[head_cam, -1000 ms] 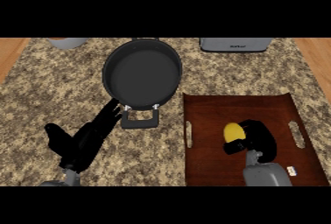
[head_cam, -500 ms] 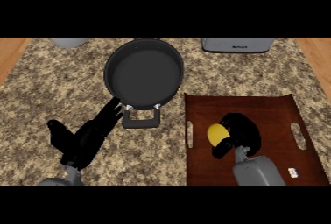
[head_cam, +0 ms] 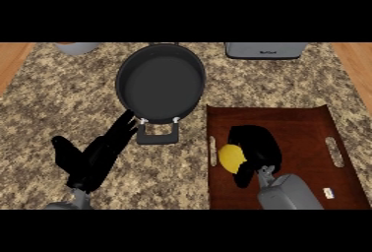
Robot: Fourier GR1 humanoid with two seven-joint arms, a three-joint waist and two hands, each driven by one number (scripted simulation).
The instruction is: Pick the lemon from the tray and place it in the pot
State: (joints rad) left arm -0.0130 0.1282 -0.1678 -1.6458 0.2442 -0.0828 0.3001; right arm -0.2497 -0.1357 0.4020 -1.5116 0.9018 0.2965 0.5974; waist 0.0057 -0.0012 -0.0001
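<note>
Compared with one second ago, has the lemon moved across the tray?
Yes. The lemon, held in the right hand, has shifted left, from near the tray middle toward its left rim, closer to the pot.

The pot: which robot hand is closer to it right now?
Left. The left robot hand is open, beside the handle of the pot; the right robot hand is over the tray, curled round the lemon.

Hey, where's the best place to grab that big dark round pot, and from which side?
By the grey loop handle on the near rim of the dark round pot. It juts toward the robot, so come from the near side; the black left hand, open beside it, is probably closest.
</note>
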